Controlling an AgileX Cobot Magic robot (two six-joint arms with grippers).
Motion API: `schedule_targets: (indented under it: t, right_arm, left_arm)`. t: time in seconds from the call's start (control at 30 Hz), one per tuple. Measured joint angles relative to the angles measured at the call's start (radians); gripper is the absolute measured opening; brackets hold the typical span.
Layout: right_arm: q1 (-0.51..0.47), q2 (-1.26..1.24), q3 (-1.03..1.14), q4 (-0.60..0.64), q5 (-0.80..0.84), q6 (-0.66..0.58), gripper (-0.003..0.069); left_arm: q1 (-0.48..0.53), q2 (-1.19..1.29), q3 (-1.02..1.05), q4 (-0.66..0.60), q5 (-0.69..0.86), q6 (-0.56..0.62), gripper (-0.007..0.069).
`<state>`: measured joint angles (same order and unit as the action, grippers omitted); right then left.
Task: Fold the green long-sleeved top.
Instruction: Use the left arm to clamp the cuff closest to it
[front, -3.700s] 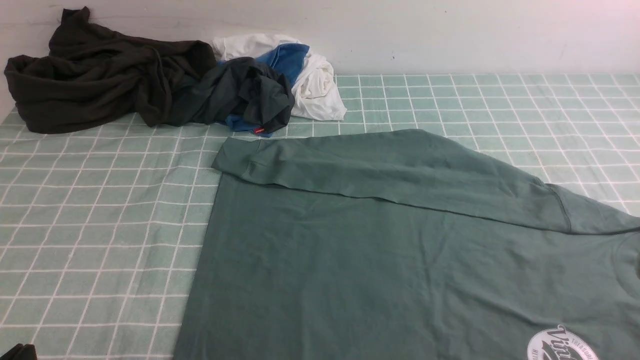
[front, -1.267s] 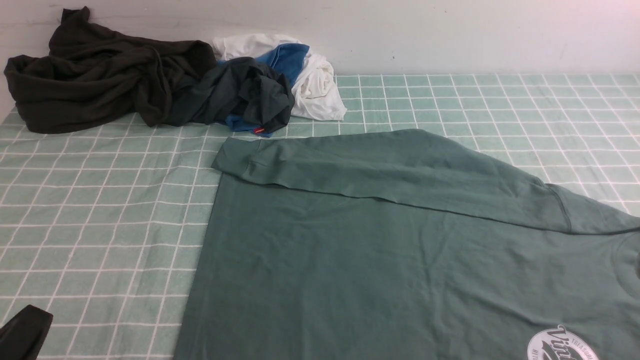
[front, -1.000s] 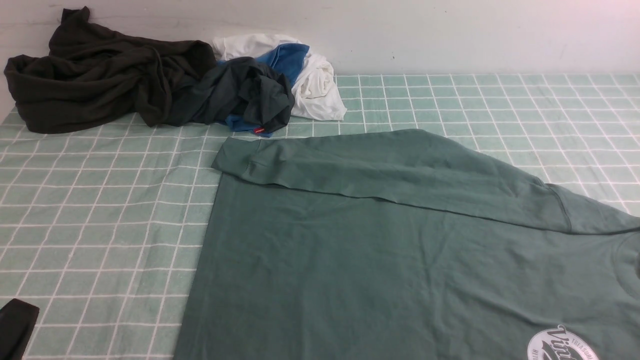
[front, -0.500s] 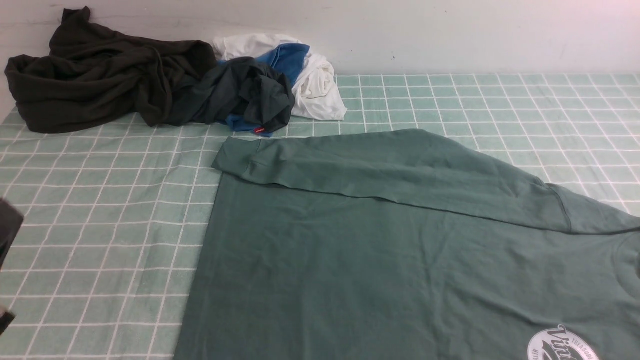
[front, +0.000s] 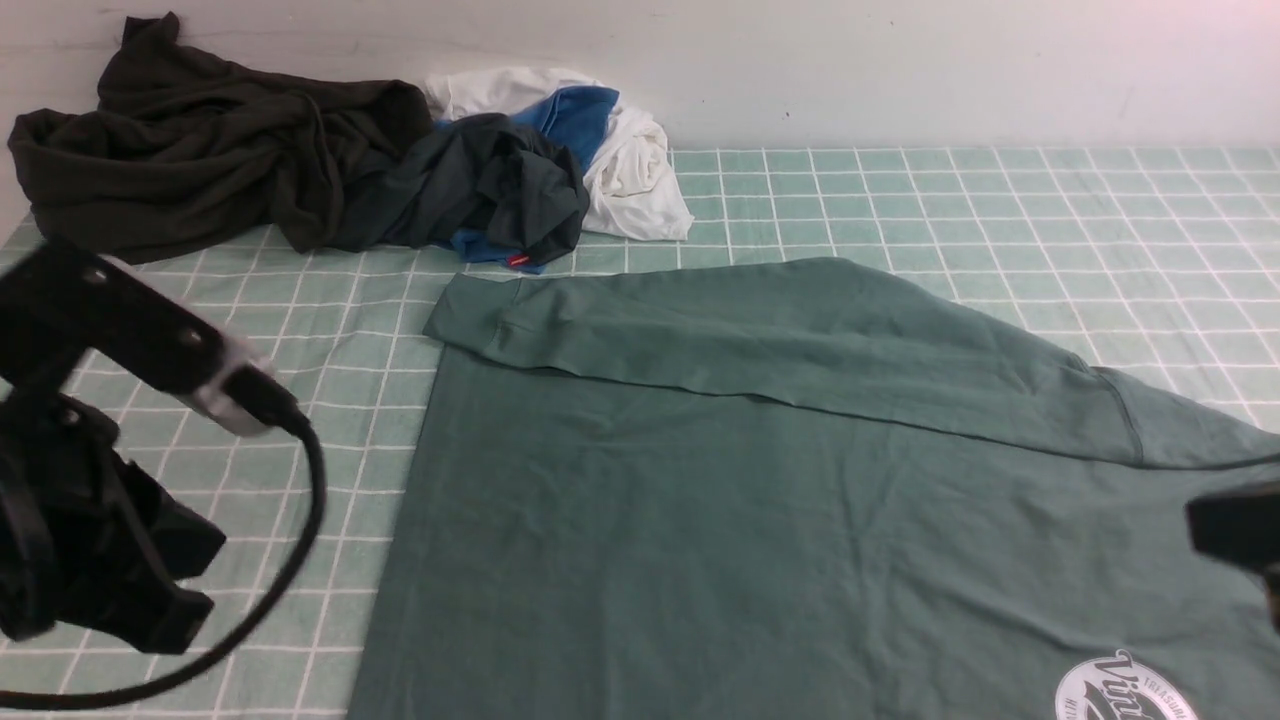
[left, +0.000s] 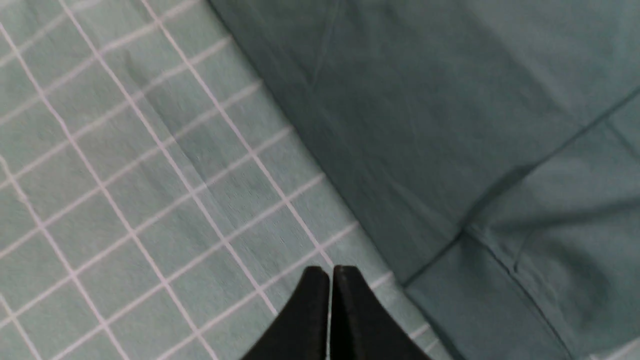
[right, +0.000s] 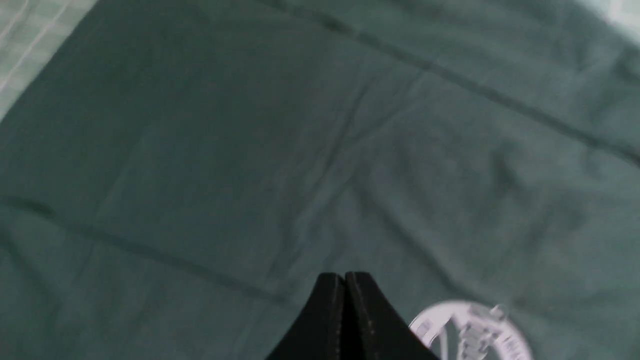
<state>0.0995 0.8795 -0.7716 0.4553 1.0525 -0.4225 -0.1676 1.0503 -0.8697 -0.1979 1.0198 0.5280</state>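
- Right gripper (right: 345, 278), 5 o'clock: two black tapered fingers pressed flat together with nothing between them, over the chest of the green long-sleeved top (front: 750, 520). Whether they touch the fabric cannot be told.
- One round white printed logo (front: 1125, 692) sits at the near right of the top, just beside those fingertips in the right wrist view.
- Left gripper (left: 327, 273), 8 o'clock: the same black wedge pair, closed and empty, over the checked tablecloth (front: 200, 420) just beside the top's left edge, where a seamed band runs.
- One black cable (front: 300, 520) loops beside the left arm (front: 90, 540), which carries a pale grey block on its upper link.
- The top is soft matte cotton, lightly creased, lying flat from centre to 4 o'clock. It runs off the front view's near and right edges.
- One sleeve (front: 800, 340) is folded across the body, its cuff (front: 480, 318) pointing to 10 o'clock.
- The cloth is mint green with a white grid. It lies bare at 9 o'clock beside the straight left edge, and from 1 to 2 o'clock beyond the sleeve.
- A crumpled heap at 11 o'clock: one dark olive-black garment (front: 200, 160), one dark teal-grey garment (front: 480, 190) with a small red tag (front: 517, 261), one white piece (front: 630, 170), and blue cloth (front: 572, 115).
- A plain pale wall (front: 900, 70) closes the far edge.
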Motion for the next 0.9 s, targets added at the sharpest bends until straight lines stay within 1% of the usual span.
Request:
schedule_targets:
  t: [0.07,0.1,0.13,0.17,0.23,0.27,0.3,0.33,0.37,0.4,0.47,0.5,0.57,0.6,0.63,0.67,0.73,0.83,0.9]
  right_arm:
    - [0.069,0.045,0.0,-0.028,0.11,0.0,-0.0014]
    - [0.087,0.057,0.0,-0.037,0.139,0.0,-0.0014]
    - [0.111,0.063,0.0,-0.047,0.155,0.0,-0.0014]
    - [0.143,0.07,0.001,-0.061,0.173,0.0,-0.0014]
    - [0.169,0.072,0.002,-0.069,0.178,0.0,-0.0014]
    - [0.191,0.072,0.004,-0.073,0.183,0.0,-0.0014]
    - [0.197,0.072,0.005,-0.074,0.184,0.0,-0.0014]
    - [0.198,0.072,0.005,-0.075,0.184,0.0,-0.0014]
    - [0.2,0.073,0.005,-0.078,0.185,0.0,-0.0014]
    - [0.2,0.073,0.005,-0.08,0.185,0.0,-0.0014]
    - [0.2,0.073,0.005,-0.084,0.185,0.0,-0.0014]
    - [0.2,0.073,0.005,-0.084,0.185,0.0,-0.0014]
    - [0.2,0.073,0.005,-0.085,0.185,0.0,-0.0014]
    - [0.2,0.073,0.005,-0.085,0.185,0.0,-0.0014]
    - [0.2,0.073,0.005,-0.085,0.185,0.0,-0.0014]
    - [0.201,0.073,0.005,-0.085,0.184,0.0,-0.0014]
    - [0.202,0.073,0.005,-0.085,0.182,0.0,-0.0014]
    - [0.202,0.073,0.005,-0.085,0.179,0.0,-0.0014]
    - [0.202,0.073,0.005,-0.085,0.17,0.0,-0.0014]
  left_arm:
    - [-0.095,0.053,0.005,0.038,0.005,-0.029,-0.0003]
    - [-0.135,0.075,0.01,0.043,0.004,-0.033,-0.0003]
    - [-0.164,0.099,0.014,0.049,0.003,-0.033,-0.0002]
    - [-0.234,0.138,0.025,0.056,-0.002,-0.033,0.0]
    - [-0.29,0.179,0.033,0.064,-0.004,-0.033,0.0008]
    - [-0.35,0.239,0.035,0.085,-0.014,-0.033,0.003]
    - [-0.389,0.278,0.035,0.1,-0.029,-0.033,0.005]
    - [-0.404,0.286,0.035,0.106,-0.032,-0.033,0.006]
    - [-0.461,0.356,0.035,0.131,-0.062,-0.033,0.0107]
    - [-0.467,0.363,0.035,0.136,-0.065,-0.033,0.012]
    - [-0.52,0.46,0.035,0.163,-0.11,-0.034,0.0225]
    - [-0.523,0.474,0.035,0.167,-0.113,-0.035,0.0234]
    - [-0.542,0.547,0.035,0.185,-0.161,-0.045,0.0335]
    - [-0.542,0.57,0.035,0.189,-0.176,-0.051,0.0361]
    - [-0.542,0.57,0.035,0.19,-0.176,-0.052,0.0367]
    - [-0.543,0.604,0.033,0.198,-0.193,-0.066,0.0407]
    - [-0.543,0.618,0.032,0.198,-0.195,-0.082,0.0417]
    - [-0.543,0.619,0.032,0.198,-0.187,-0.088,0.0383]
    - [-0.543,0.619,0.032,0.192,-0.168,-0.089,0.0261]
